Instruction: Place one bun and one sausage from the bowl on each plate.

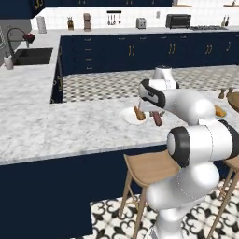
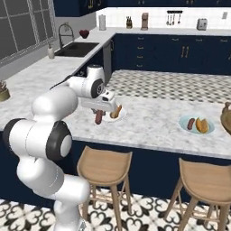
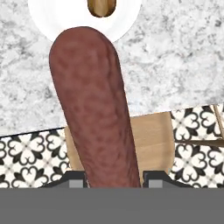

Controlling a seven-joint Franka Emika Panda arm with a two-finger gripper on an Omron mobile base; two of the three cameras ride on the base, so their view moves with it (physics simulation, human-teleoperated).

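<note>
My gripper (image 1: 157, 113) is shut on a dark red sausage (image 1: 158, 120) that hangs just above the marble counter, beside the white plate (image 1: 127, 116). A brown bun (image 1: 139, 113) lies on that plate. In the hand view the sausage (image 3: 94, 109) runs up between my fingertips (image 3: 77, 180) toward the white plate (image 3: 127, 22) and the bun (image 3: 101, 6). From the right base I see the gripper (image 2: 100, 113), the sausage (image 2: 99, 117), the bun (image 2: 116, 111) and the white plate (image 2: 121, 115). The teal plate (image 2: 183, 122) carries a sausage (image 2: 191, 123) and a bun (image 2: 201, 125). The wooden bowl (image 2: 227, 118) sits at the far right edge.
Two wooden stools (image 2: 104, 166) (image 2: 204, 181) stand under the counter's front edge. A sink (image 1: 32, 56) is set into the back left counter, and a small plant pot (image 2: 3, 93) stands far left. Small shakers (image 1: 222, 94) stand near the bowl.
</note>
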